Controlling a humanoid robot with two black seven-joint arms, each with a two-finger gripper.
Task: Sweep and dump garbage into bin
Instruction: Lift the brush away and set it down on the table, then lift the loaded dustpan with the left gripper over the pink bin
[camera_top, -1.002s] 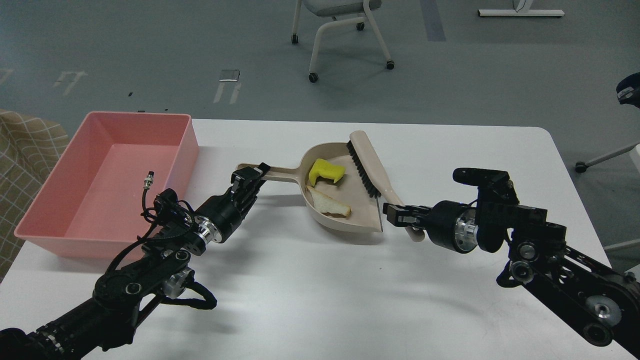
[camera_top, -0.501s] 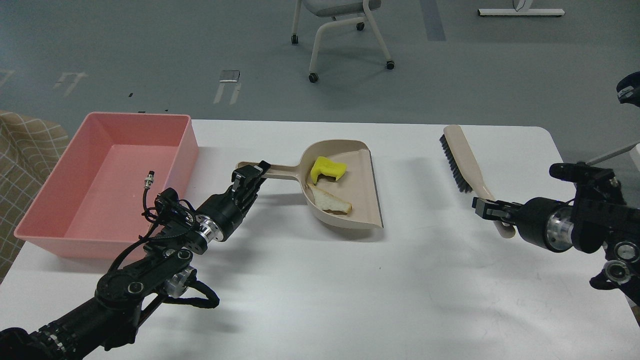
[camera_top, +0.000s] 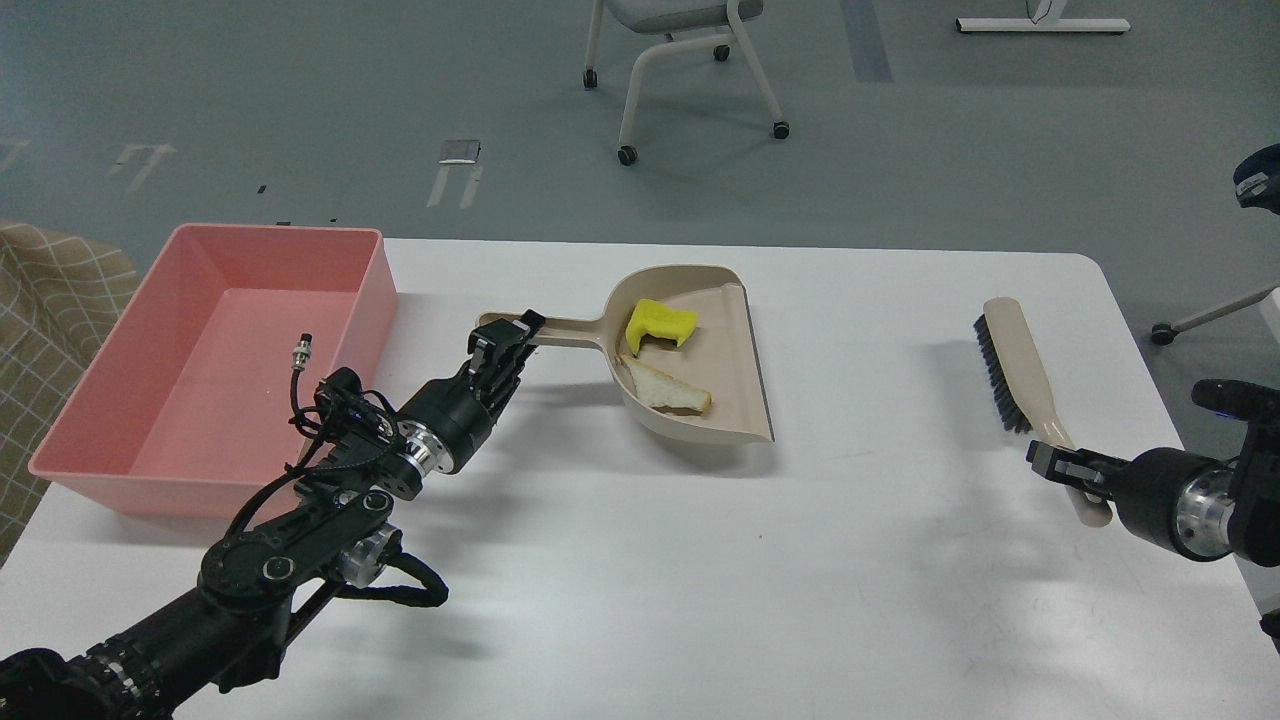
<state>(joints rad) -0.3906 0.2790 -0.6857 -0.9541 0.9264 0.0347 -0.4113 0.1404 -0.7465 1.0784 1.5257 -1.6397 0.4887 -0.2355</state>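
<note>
The garbage lies inside the beige dustpan (camera_top: 725, 350): a yellow sponge chunk (camera_top: 658, 324) and a pale bread slice (camera_top: 668, 388). My left gripper (camera_top: 508, 338) is shut on the dustpan's long handle and holds the pan slightly raised above the table. The pink bin (camera_top: 130, 470) stands at the table's left, empty, left of the gripper. My right gripper (camera_top: 1062, 466) is shut on the handle of a beige brush with black bristles (camera_top: 1010, 358) at the table's right side.
The white table (camera_top: 640, 580) ends close to the bin on the left and to the brush on the right. A wheeled chair (camera_top: 680, 60) stands on the floor beyond the table. A checked cloth (camera_top: 40, 300) lies left of the bin.
My right gripper has carried the brush from the dustpan's mouth to the table's right side. My left gripper has kept hold of the dustpan; both scraps stay inside.
</note>
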